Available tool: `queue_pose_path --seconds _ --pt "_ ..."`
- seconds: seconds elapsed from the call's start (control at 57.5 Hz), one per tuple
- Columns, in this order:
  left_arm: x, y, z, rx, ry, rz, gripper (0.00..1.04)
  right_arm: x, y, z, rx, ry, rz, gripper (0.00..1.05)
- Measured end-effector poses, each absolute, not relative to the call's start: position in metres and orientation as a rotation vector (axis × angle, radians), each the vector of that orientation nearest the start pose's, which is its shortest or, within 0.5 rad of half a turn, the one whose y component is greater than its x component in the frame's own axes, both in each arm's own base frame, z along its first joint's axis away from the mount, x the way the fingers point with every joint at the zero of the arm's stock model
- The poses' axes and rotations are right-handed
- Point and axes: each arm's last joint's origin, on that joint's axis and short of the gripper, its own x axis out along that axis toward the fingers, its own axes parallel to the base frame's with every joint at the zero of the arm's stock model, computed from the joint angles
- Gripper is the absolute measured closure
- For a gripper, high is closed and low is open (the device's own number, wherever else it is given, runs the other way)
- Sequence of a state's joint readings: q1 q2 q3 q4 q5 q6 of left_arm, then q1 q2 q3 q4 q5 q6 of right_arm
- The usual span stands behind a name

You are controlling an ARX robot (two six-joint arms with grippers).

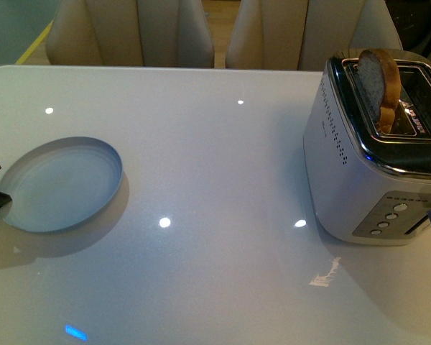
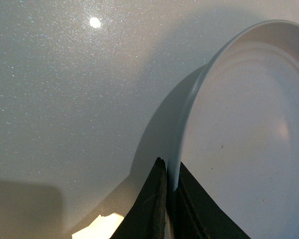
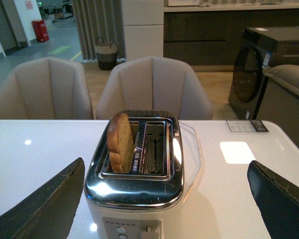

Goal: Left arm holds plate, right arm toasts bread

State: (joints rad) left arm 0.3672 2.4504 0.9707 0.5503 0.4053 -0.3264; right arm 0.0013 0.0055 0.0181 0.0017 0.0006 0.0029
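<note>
One slice of bread (image 1: 379,84) stands upright in a slot of the silver toaster (image 1: 359,180) at the table's right side, its rounded crust well above the rim, within reach of the right arm's job. Well apart from it, at the left of the white table (image 1: 215,158), the pale plate (image 1: 61,183) is held nearly flat, low at the table top, apparently kept ready to receive the slice. The left gripper (image 2: 168,199) is clamped tight on the plate's near rim, one dark finger on each side of the edge; only the left wrist view shows this pinch plainly, while the front view catches just the black tips at the picture's edge. The right gripper (image 3: 164,204) hangs wide apart and empty, facing the toaster. Its wrist view shows the second slot bare and the lever (image 3: 148,232) on the front panel.
</note>
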Motion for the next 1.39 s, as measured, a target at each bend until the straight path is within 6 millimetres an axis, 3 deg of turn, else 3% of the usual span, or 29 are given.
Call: queue_pose_path --seconds 0.209,0.54,0.661,0.731,0.835,0.992,1.218,1.392 --pt "0.336 0.119 -0.045 -0.664 0.878 0.11 0.99 0.097 0.0 0.169 0.003 -0.014 0.001 0.09" --pt "0.333 0.116 -0.038 -0.66 0.873 0.114 0.46 0.097 0.0 0.169 0.003 -0.014 0.001 0.09" --pt "0.333 0.116 -0.012 -0.655 0.806 0.106 0.16 0.097 0.0 0.169 0.003 -0.014 0.001 0.09" --pt "0.333 0.117 0.003 -0.643 0.779 0.102 0.06 0.097 0.0 0.169 0.003 -0.014 0.001 0.09" --pt "0.329 0.115 0.028 -0.609 0.739 0.082 0.08 0.097 0.0 0.169 0.003 -0.014 0.001 0.09" --pt "0.312 0.103 0.083 -0.54 0.644 0.03 0.07 0.097 0.0 0.169 0.003 -0.014 0.001 0.09" --pt "0.294 0.066 0.152 -0.457 0.523 -0.086 0.07 0.097 0.0 0.169 0.003 -0.014 0.001 0.09" --pt "0.279 0.037 0.188 -0.415 0.462 -0.161 0.07 0.097 0.0 0.169 0.003 -0.014 0.001 0.09"
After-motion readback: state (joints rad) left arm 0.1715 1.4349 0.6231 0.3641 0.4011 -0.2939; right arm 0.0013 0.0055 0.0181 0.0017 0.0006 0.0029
